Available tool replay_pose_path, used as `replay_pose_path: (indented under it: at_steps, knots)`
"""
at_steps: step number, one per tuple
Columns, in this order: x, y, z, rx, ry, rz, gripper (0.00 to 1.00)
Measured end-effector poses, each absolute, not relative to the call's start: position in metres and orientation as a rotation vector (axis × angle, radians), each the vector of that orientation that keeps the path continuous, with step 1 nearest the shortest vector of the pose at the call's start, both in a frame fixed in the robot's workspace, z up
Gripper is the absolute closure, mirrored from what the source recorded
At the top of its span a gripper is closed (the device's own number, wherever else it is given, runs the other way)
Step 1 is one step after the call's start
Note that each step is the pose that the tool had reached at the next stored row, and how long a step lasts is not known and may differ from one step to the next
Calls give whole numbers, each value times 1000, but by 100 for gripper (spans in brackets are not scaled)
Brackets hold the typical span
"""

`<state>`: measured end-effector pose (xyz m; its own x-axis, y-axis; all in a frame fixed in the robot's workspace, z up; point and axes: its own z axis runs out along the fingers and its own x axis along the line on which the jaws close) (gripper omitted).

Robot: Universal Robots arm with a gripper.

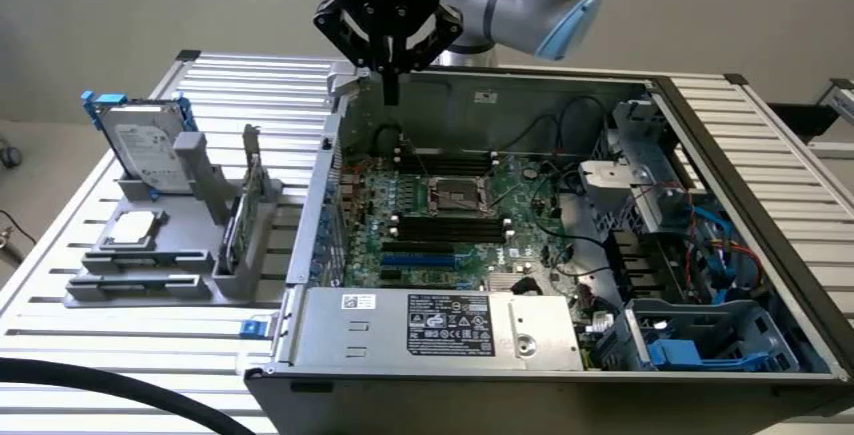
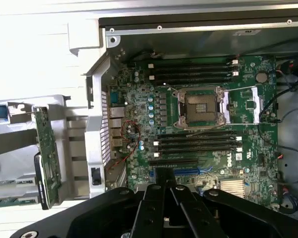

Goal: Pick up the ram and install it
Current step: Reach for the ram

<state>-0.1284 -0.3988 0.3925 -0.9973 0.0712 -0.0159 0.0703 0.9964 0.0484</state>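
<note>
One robot arm works above an open computer case [image 1: 314, 225] that lies on its side on a slatted metal table [image 1: 107, 345].

Furthest to the exterior view's left of the case, a grey parts rack [image 1: 147, 280] sits just outside the case's port-side wall. In the rack, a silver hard drive [image 1: 147, 150] stands well apart from the case. A tall green expansion card [image 1: 240, 220] with a metal bracket stands close beside the case wall. A thin green strip [image 2: 12, 201] sits low in the rack, farther from the case than the card. It is most likely the ram, seen edge-on.

The gripper [image 1: 391, 90] hangs high over the corner of the case nearest the rack. Its two fingers [image 2: 156, 198] are pressed together and hold nothing.

Inside the case lies the green motherboard [image 1: 514, 190]. Long black memory slots [image 1: 447, 230] run on either side of the square processor socket [image 1: 451, 193], and they look empty.

The ram appears untouched, so the job in hand is the pickup, and the task has barely begun. A good pickup calls for the fingers to be spread before they descend. They should straddle the stick's two flat faces near its middle. The lift should go straight up out of the rack so the board does not scrape. The taller card, standing between the ram and the case, is the thing most easily knocked.
</note>
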Motion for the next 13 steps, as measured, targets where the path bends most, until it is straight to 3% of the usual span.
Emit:
replay_pose_path:
  at_steps: [13]
  knots:
    - [-188, -399, 389, 111, 3122, 75, 89]
